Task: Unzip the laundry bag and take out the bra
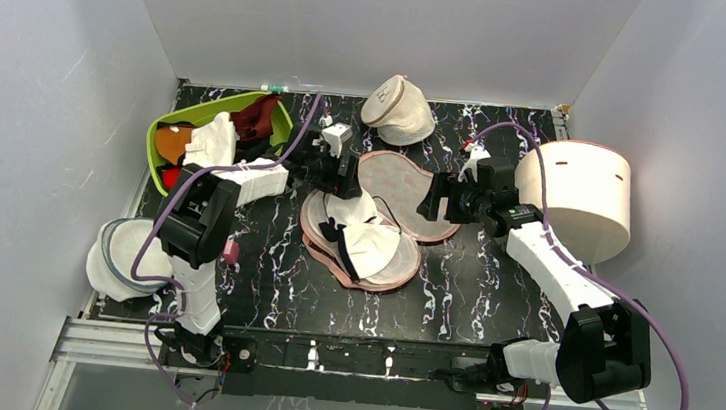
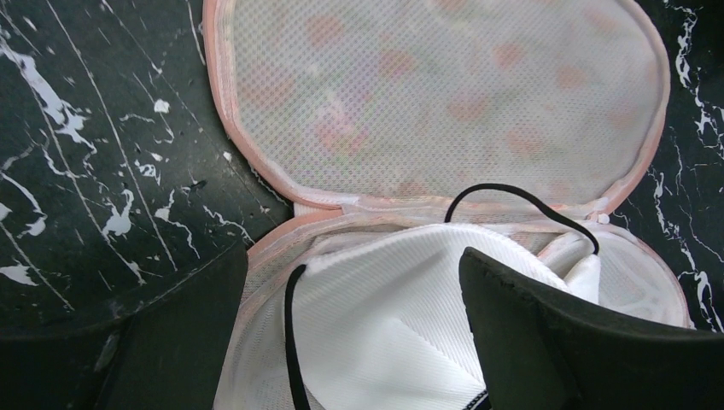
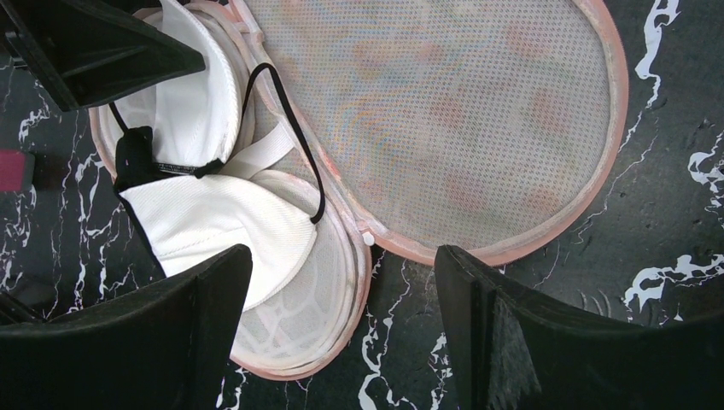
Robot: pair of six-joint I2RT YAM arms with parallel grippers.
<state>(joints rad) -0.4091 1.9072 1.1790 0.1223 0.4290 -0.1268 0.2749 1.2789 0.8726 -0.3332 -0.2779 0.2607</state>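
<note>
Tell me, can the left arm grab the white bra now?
Probably yes. The laundry bag lies unzipped and open, the bra sits uncovered inside, and the left gripper hangs open right over it, nothing between.

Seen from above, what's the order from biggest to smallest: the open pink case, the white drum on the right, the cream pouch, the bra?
Largest: open pink case, spread flat.
Next: white drum, though it stands taller, nearer the camera, so unsure.
Last: cream pouch and bra look alike; unranked.
</note>
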